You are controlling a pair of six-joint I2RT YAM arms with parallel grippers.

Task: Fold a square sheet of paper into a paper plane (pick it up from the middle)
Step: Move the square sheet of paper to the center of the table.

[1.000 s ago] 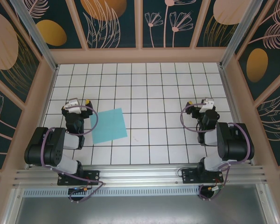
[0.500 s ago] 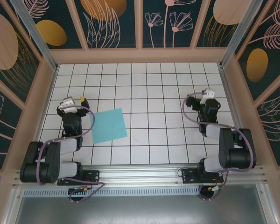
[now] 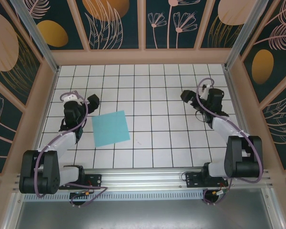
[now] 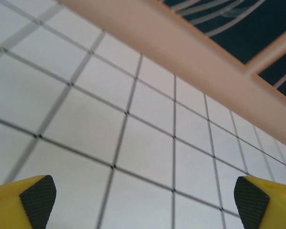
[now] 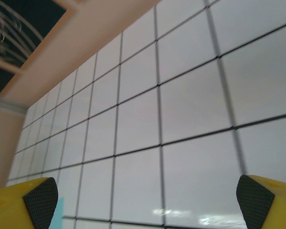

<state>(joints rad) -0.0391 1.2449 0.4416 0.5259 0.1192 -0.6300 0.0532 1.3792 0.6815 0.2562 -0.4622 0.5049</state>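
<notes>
The square sheet of paper is light cyan and lies flat on the tiled table, left of centre. My left gripper hovers just beyond the sheet's far left corner, apart from it. In the left wrist view the left gripper is open, with its yellow fingers wide over bare tiles. My right gripper is far to the right of the sheet. In the right wrist view the right gripper is open too and holds nothing. A sliver of the paper shows beside its left finger.
Wooden walls enclose the table on three sides. In the left wrist view, the back wall runs close ahead. The arm bases stand on the metal rail at the near edge.
Both arms have stretched away from their bases toward the back. The left gripper moved up beside the sheet's far corner. The right gripper moved back and left. The paper has not moved.
</notes>
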